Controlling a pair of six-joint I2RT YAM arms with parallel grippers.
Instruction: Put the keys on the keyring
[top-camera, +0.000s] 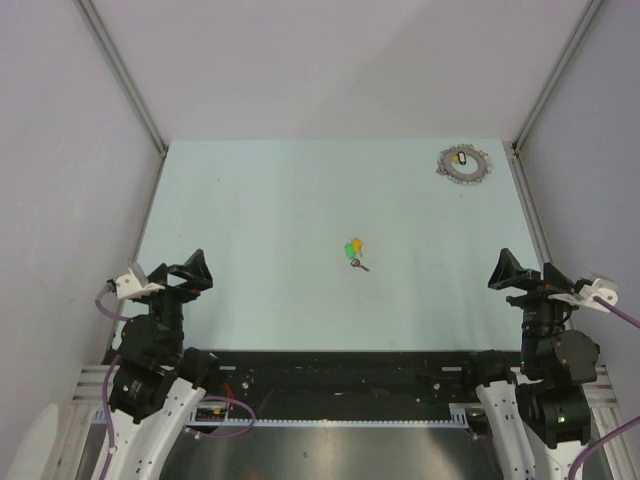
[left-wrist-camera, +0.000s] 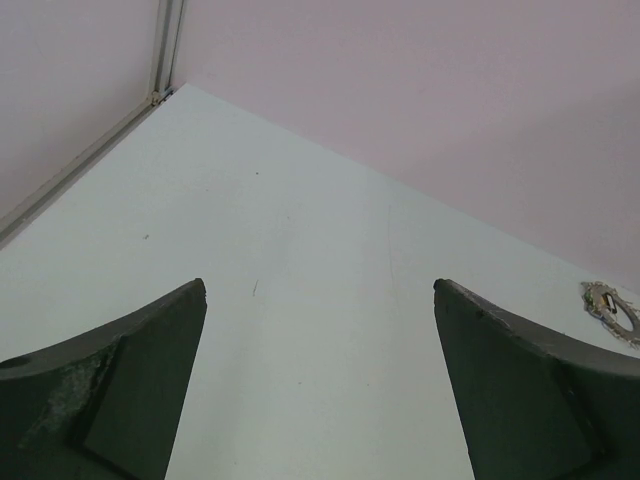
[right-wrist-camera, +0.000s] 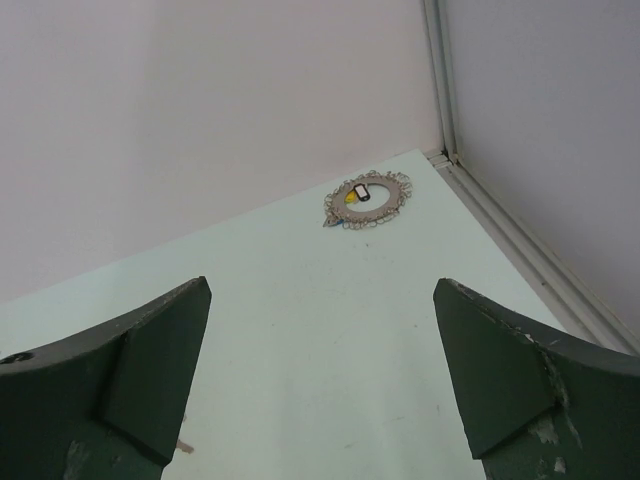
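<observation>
The keys (top-camera: 354, 250), a tiny cluster with green and yellow-orange heads and a dark shaft, lie near the middle of the pale green table (top-camera: 260, 210). The keyring (top-camera: 466, 162), a grey jagged ring with a black-and-white tag, lies at the far right corner; it also shows in the right wrist view (right-wrist-camera: 367, 200) and at the right edge of the left wrist view (left-wrist-camera: 613, 308). My left gripper (top-camera: 192, 272) is open and empty at the near left. My right gripper (top-camera: 508, 272) is open and empty at the near right. The keys are out of the left wrist view; only the tip of a shaft shows at the lower left of the right wrist view.
Pale walls with metal corner rails (top-camera: 125, 75) enclose the table on three sides. A black rail (top-camera: 340, 375) with cables runs along the near edge between the arm bases.
</observation>
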